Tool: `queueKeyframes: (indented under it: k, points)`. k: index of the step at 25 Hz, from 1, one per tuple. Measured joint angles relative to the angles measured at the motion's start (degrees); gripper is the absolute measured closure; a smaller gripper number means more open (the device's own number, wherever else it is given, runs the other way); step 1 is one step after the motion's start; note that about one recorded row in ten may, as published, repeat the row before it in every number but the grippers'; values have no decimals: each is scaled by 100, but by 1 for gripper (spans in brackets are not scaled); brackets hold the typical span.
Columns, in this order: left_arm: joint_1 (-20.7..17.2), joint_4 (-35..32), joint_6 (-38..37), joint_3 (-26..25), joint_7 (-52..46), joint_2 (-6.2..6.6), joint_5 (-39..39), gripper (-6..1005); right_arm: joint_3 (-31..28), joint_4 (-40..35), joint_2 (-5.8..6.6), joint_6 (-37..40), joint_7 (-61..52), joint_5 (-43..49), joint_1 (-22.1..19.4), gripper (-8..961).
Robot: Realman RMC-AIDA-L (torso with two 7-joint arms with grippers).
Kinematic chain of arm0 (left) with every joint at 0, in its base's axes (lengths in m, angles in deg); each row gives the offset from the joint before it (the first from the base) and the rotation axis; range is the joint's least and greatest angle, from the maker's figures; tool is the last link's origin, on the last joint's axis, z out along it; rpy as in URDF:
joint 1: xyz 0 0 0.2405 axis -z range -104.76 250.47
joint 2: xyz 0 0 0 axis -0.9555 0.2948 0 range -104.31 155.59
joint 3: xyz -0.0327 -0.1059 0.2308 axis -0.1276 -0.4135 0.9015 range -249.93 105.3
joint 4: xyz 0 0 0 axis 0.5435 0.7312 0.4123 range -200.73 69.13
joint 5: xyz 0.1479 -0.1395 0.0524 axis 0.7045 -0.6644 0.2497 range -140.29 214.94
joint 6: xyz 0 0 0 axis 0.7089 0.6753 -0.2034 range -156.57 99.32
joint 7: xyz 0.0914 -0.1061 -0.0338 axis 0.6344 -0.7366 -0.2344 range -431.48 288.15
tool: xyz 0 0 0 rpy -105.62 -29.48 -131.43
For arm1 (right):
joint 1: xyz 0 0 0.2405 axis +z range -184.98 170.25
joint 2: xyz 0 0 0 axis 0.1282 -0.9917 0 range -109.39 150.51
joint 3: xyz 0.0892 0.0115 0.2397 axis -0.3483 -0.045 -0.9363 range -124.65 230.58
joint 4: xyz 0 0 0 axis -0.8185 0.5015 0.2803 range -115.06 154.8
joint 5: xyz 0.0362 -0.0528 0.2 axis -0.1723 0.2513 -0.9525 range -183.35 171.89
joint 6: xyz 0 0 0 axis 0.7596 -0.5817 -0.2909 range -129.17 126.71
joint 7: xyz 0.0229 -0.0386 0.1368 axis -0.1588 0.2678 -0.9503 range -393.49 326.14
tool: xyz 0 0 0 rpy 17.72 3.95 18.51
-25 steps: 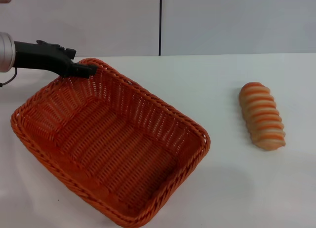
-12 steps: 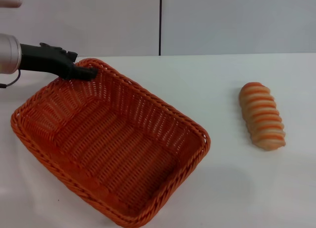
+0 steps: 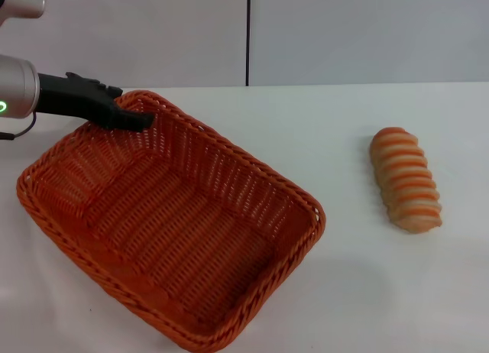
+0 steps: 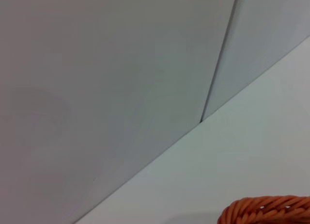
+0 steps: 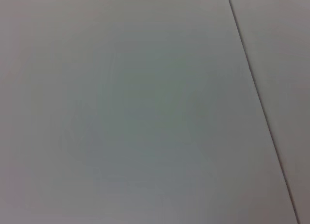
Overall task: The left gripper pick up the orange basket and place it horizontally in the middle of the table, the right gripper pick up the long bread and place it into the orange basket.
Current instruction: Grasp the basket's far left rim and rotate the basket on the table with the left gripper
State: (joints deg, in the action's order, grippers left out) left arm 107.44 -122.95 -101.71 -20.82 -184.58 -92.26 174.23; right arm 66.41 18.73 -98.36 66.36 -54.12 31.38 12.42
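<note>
Rectangular woven wicker basket: orange throughout, ribbed weave, braided rim. Elongated oval loaf: orange-brown and cream crosswise stripes. Flat plain worktop: white. Two-fingered left claw: black.

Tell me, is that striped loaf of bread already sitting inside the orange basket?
No, the long bread lies on the bare table, well apart from the orange basket, which holds nothing.

Woven wicker-look basket, ribbed orange strands with a slight plastic sheen, braided rim. Matt black plastic left gripper on a smooth silvery arm. Smooth white matt table. Ridged bread, soft dull crust.
</note>
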Motion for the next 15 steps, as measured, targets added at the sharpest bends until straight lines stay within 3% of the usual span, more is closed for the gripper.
queueKeyframes:
  k: [11,13,15]
  points:
    - [-29,35,136,0,-16,-5,3,325,0,0,0,-38,-3,8,5,408]
    - [-22,38,83,0,-1,-5,3,558,-1,0,0,-40,-3,8,3,408]
    - [-17,38,64,0,0,-5,3,633,-1,0,0,-41,-3,7,2,408]
